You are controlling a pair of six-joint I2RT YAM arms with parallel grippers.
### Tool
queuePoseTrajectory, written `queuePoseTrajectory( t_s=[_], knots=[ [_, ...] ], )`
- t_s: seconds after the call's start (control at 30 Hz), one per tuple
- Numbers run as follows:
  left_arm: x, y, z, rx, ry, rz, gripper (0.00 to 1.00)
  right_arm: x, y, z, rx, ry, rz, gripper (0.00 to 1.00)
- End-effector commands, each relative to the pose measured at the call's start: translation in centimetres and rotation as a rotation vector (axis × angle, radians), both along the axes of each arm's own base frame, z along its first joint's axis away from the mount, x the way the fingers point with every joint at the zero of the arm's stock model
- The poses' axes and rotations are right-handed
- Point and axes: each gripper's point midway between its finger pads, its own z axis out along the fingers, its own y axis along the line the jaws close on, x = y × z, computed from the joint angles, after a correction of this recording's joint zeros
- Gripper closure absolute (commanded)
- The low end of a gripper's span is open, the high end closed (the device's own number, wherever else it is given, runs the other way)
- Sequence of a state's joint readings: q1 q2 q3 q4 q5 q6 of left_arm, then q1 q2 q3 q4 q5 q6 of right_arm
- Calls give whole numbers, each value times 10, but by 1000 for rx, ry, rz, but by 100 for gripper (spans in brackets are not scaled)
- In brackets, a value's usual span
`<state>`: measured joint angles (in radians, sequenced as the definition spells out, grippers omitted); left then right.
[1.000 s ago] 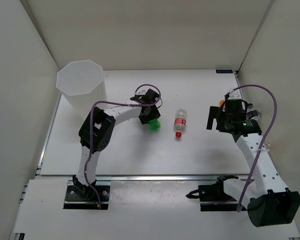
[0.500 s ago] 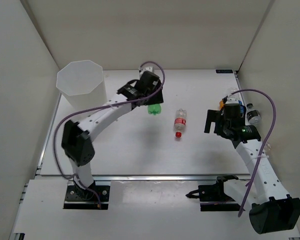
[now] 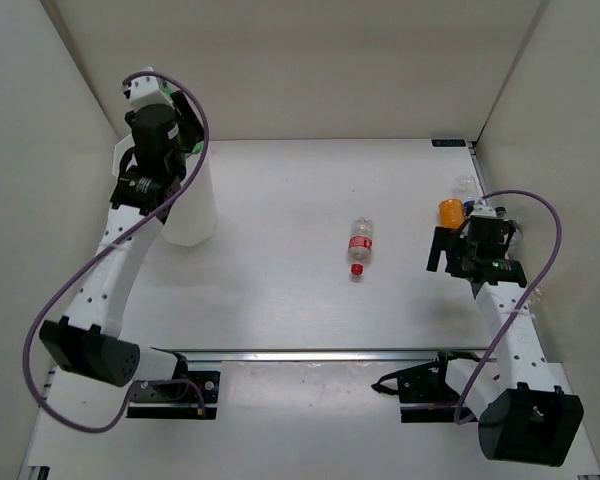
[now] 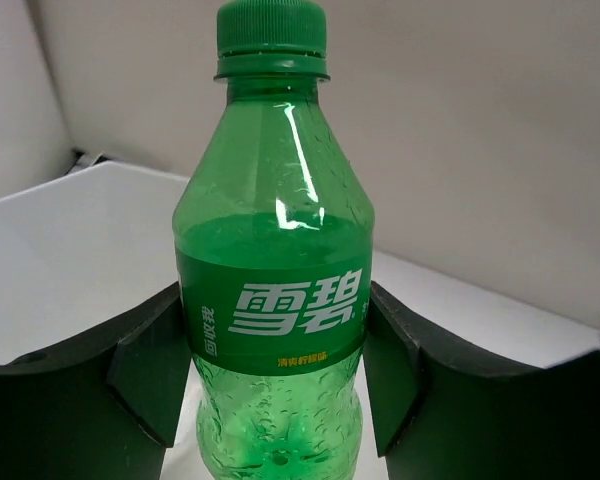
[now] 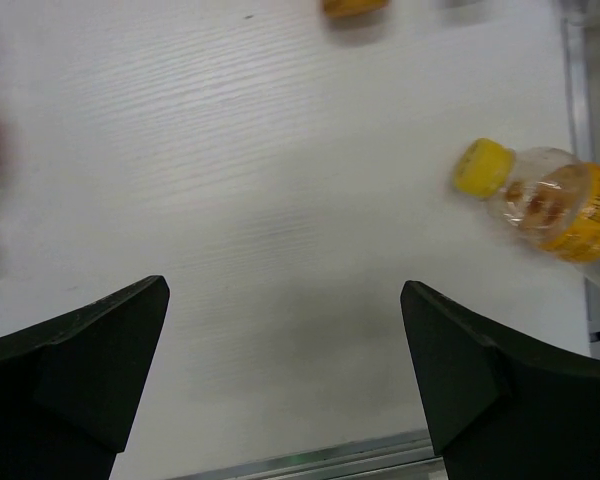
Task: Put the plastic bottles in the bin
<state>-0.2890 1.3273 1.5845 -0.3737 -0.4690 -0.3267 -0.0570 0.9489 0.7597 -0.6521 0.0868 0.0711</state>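
The left arm [image 3: 115,255] is made of slim white links dotted with rows of small holes, joined by bulky black joint housings [image 3: 85,348]. A thin purple cable [image 3: 26,360] runs along it, and a white block [image 3: 145,90] caps its far end. The right arm [image 3: 515,335] has the same white perforated links, black housings and its own purple cable [image 3: 558,230]. Each arm stands on a black base plate [image 3: 170,395] at the near edge. The left gripper [image 4: 273,300] and right gripper [image 5: 285,290] have matte black fingers [image 4: 140,380], thick wedges with flat, faceted faces.
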Motion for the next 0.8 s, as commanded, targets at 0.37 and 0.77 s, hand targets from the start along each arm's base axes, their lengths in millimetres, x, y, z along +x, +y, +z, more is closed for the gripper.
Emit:
queuePoseTrajectory(
  t_s=[0.37, 0.77],
  knots=[
    [58, 67, -86, -15, 211, 171, 1, 21, -76, 29, -115, -102, -186, 1],
    [-6, 13, -65, 1, 214, -24, 1, 123, -66, 56, -120, -169, -6, 1]
  ],
)
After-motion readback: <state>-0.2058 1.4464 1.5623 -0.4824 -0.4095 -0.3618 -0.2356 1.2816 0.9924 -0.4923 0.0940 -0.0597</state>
